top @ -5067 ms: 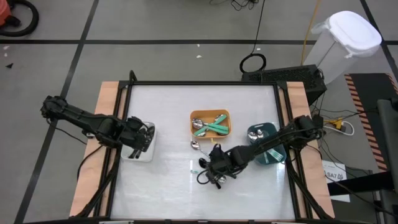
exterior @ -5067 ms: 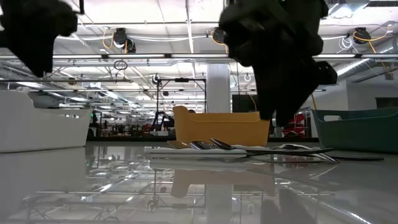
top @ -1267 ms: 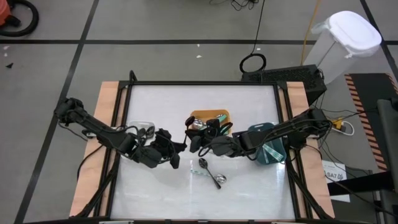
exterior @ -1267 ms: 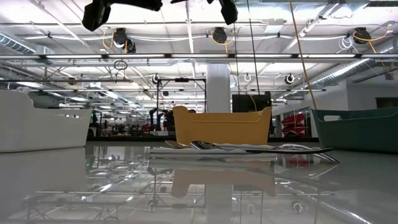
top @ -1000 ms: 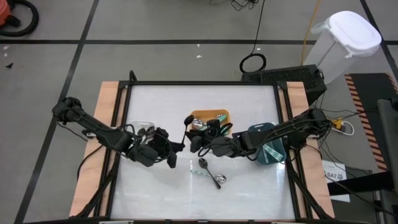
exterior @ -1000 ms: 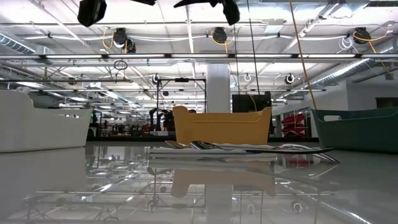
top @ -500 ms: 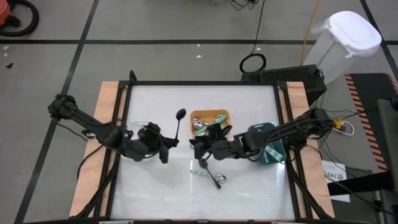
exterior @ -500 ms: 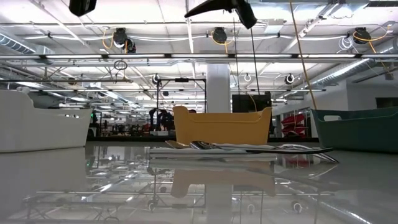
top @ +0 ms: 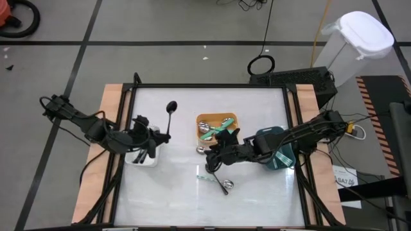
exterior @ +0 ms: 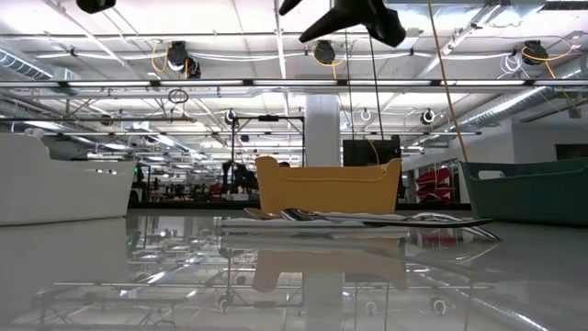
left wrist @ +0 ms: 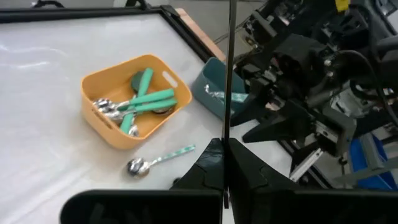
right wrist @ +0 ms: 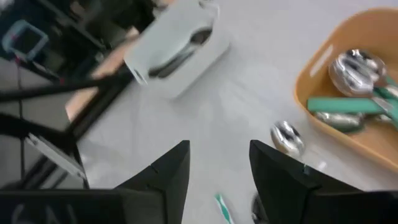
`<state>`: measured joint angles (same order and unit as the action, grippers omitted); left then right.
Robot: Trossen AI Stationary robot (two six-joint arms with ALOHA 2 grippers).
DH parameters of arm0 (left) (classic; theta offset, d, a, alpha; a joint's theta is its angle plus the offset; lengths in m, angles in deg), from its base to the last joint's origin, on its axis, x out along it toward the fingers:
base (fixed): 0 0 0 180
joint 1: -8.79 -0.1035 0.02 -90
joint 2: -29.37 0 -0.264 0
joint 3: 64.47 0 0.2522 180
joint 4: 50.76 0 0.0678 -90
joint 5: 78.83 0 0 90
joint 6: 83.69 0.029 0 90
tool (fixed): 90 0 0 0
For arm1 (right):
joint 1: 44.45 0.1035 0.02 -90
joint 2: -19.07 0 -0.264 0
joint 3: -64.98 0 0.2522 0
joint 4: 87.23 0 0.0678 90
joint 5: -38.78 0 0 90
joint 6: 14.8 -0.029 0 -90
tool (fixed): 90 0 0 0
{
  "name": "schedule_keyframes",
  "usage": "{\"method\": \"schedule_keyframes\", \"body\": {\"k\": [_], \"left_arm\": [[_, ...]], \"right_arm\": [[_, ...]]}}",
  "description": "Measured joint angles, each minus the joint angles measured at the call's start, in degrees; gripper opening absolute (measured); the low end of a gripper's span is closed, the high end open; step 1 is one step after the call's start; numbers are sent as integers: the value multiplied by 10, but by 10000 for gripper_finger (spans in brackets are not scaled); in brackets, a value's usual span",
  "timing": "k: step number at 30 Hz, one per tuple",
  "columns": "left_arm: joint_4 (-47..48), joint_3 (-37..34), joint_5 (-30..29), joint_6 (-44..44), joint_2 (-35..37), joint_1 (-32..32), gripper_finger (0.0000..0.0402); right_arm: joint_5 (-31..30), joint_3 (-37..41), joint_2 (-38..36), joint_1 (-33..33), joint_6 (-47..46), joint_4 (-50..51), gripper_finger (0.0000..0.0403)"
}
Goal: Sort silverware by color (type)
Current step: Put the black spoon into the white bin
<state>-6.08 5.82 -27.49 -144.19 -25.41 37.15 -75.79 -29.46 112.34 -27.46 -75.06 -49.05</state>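
Black spoon [top: 170,114] aloft
Left gripper [top: 158,136] clamps its thin, all-black handle (round bowl uppermost); right gripper [top: 213,158] stands parted, empty.

A large industrial lab or workshop hall: beyond the glossy white surface [exterior: 294,276] run exposed ceiling trusses with strip lights [exterior: 276,85] and hanging cable reels [exterior: 180,57], above a grey floor marked with dark tape lines [top: 192,43] around the surface.
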Motion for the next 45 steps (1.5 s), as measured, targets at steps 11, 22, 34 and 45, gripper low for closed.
{"method": "schedule_keyframes", "body": {"k": [11,22,34,45], "left_arm": [[159,0,75,-130,66,2,1],[282,0,102,-226,69,35,1],[408,-4,126,-351,70,102,1],[391,-81,186,-444,76,151,1]], "right_arm": [[24,0,0,0,11,58,162],[23,0,0,8,-15,85,162],[22,0,0,27,-27,119,162],[20,0,0,34,-27,123,162]]}}
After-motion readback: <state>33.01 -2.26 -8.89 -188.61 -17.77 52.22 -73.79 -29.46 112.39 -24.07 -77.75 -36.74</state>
